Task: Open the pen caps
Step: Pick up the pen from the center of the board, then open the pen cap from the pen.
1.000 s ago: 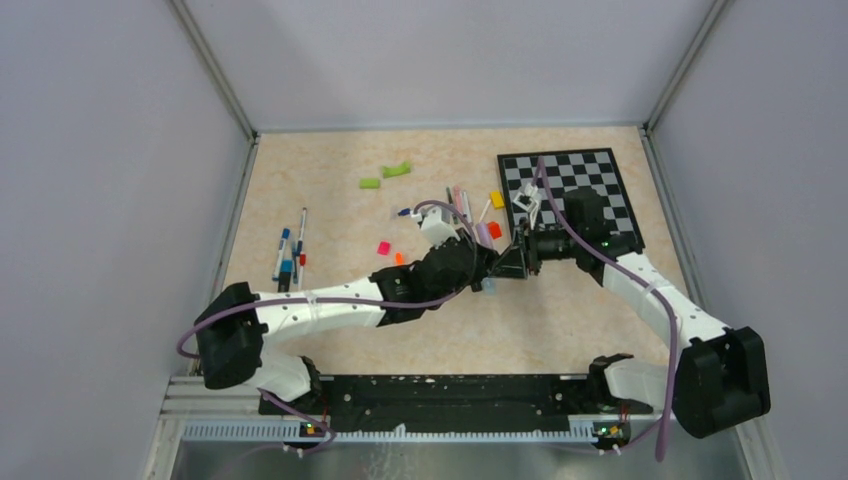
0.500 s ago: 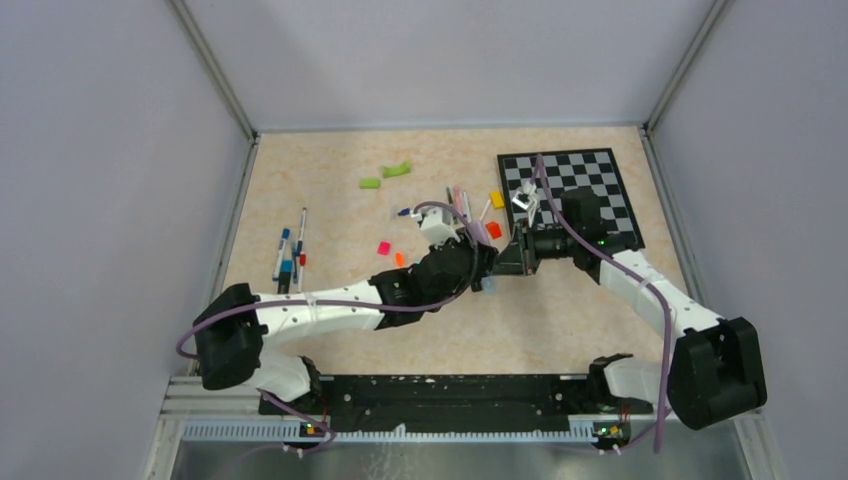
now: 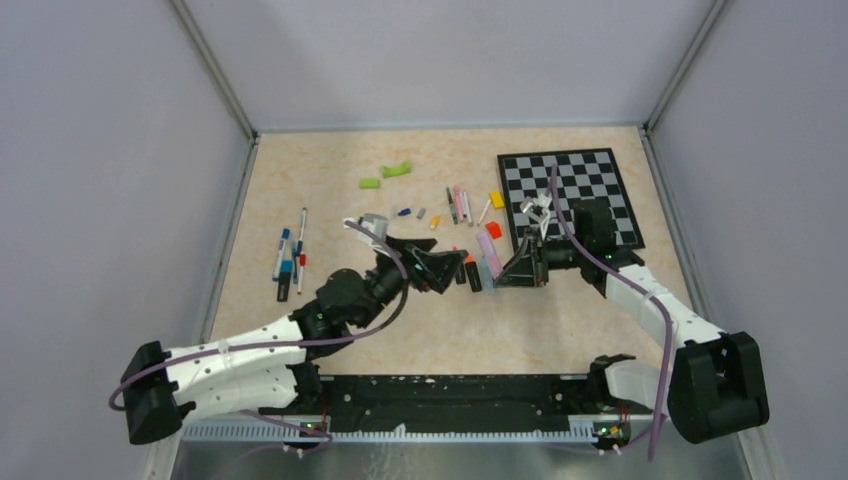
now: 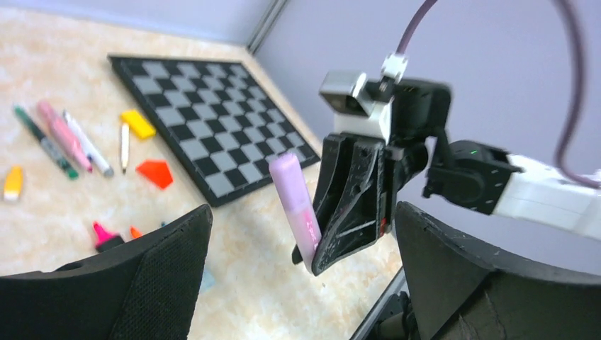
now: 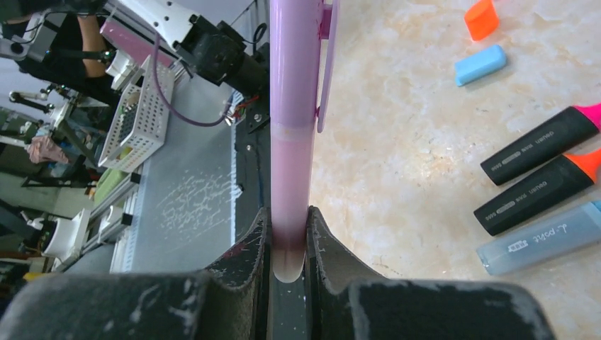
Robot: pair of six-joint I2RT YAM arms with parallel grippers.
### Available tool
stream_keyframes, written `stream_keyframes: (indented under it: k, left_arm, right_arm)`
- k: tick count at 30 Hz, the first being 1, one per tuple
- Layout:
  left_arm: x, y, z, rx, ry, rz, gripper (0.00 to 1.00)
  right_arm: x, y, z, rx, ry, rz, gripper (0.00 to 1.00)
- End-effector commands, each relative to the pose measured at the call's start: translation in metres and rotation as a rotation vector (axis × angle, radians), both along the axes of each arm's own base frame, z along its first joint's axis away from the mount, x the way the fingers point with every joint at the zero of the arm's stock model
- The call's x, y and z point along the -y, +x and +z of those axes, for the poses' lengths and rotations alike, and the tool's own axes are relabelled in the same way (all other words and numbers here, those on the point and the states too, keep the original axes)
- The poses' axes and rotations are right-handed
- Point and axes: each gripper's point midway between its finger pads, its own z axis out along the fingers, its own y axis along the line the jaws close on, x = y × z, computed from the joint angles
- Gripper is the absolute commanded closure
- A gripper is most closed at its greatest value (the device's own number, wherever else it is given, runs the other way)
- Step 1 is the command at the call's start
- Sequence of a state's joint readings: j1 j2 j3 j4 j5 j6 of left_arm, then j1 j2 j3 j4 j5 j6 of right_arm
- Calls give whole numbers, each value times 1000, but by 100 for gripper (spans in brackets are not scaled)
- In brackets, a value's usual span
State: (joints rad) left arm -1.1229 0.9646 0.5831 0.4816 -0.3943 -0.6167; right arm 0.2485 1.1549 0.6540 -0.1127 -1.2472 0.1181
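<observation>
Lilac pen [image 5: 289, 177] is what your right claw [image 5: 287, 221] is clenched on. Both fingers pinch the barrel close to its blunt end, and the rest of the pen stands out straight beyond the fingertips. Its lilac cap [image 5: 295, 57], with a clip down one side, is seated on the far end, and the join between cap and barrel is closed. You hold this pen off the worktop [image 3: 330, 190], tilted upward, near the near left corner of the checkered mat [image 3: 585, 180].

Your left claw [image 3: 438, 268] is released, spread wide and grasping nothing. It faces the right claw. In the left wrist view the lilac pen shows between its two fingers [image 4: 156, 269] but farther out, touching neither.

On the worktop under the held pen, three pens lie side by side:
- a pink-tipped highlighter [image 5: 542, 145], black barrel, tip bare
- an orange-tipped highlighter [image 5: 538, 191], black barrel, tip bare
- a pale blue pen [image 5: 542, 237]; you cannot tell from these views whether it is capped

Two loose caps lie near them, an orange cap [image 5: 482, 18] and a light blue cap [image 5: 480, 64], apart from each other.

A row of pens [image 3: 458, 205] lies just left of the mat, and a group of pens [image 3: 290, 255] lies by the left wall, well apart from both claws
</observation>
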Motion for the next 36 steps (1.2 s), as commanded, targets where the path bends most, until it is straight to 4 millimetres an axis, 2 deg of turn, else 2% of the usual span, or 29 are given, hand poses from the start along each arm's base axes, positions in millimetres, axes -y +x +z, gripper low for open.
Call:
stream_keyframes:
  k: [1, 4, 7, 14, 16, 24, 27, 36]
  left_arm:
    - [-19, -11, 32, 176, -56, -149, 1]
    - [-21, -20, 29, 158, -112, -301, 1]
    - [-20, -19, 26, 150, -151, -335, 1]
    - [14, -19, 32, 180, -186, -492, 1]
    - [23, -15, 28, 170, -201, -511, 2]
    - [48, -7, 19, 149, -253, -597, 24]
    - [57, -5, 16, 127, -271, -637, 29]
    - [67, 1, 16, 122, -274, -645, 47]
  right_arm:
    - [4, -9, 18, 138, 86, 81, 100]
    - [5, -12, 18, 142, 102, 100, 100]
    - [6, -17, 16, 127, 115, 121, 100]
    - [5, -20, 15, 123, 134, 142, 100]
    - [5, -21, 15, 121, 139, 148, 100]
    - [5, -22, 14, 111, 146, 156, 100]
    - [5, -22, 14, 104, 148, 161, 100]
    - [3, -21, 12, 92, 142, 154, 100]
